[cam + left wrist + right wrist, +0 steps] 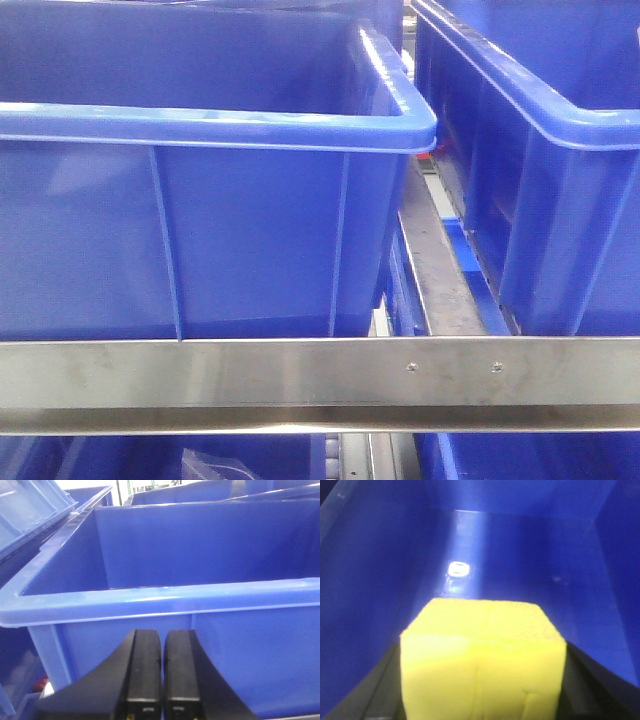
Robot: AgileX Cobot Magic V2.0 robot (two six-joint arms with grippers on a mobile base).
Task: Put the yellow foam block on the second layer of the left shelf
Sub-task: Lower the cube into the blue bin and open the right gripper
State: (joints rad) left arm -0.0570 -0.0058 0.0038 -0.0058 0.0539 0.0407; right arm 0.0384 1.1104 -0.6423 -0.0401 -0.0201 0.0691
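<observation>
- The yellow foam block [482, 660] is sitting clamped in the right gripper [482, 700]; the dark jaws are flanking it at 9 and 3 o'clock in the right wrist view, pressing on its 2 side faces.
- The block is looking nearly cubic, so no long axis is standing out; 1 flat face is pointing straight ahead toward 12 o'clock, and its top face is lying roughly level.
- It is hanging inside a blue bin [375, 580], clear of the floor [485, 545], which is stretching away toward 12 o'clock with a small bright glint on it.
- The bin walls are rising at 9 and 3 o'clock, with more room on the 3 o'clock side as far as I can judge.
- The left gripper [162, 680] is pinched together with nothing between its jaws, resting just outside the near wall of another blue bin [200, 595], whose rim is at 12 o'clock.
- The right arm is clearly the one carrying the task; whether this bin is the left shelf's 2nd layer cannot be told.
- The front view is showing only blue bins behind a steel shelf rail [300, 375], with neither arm in it.
</observation>
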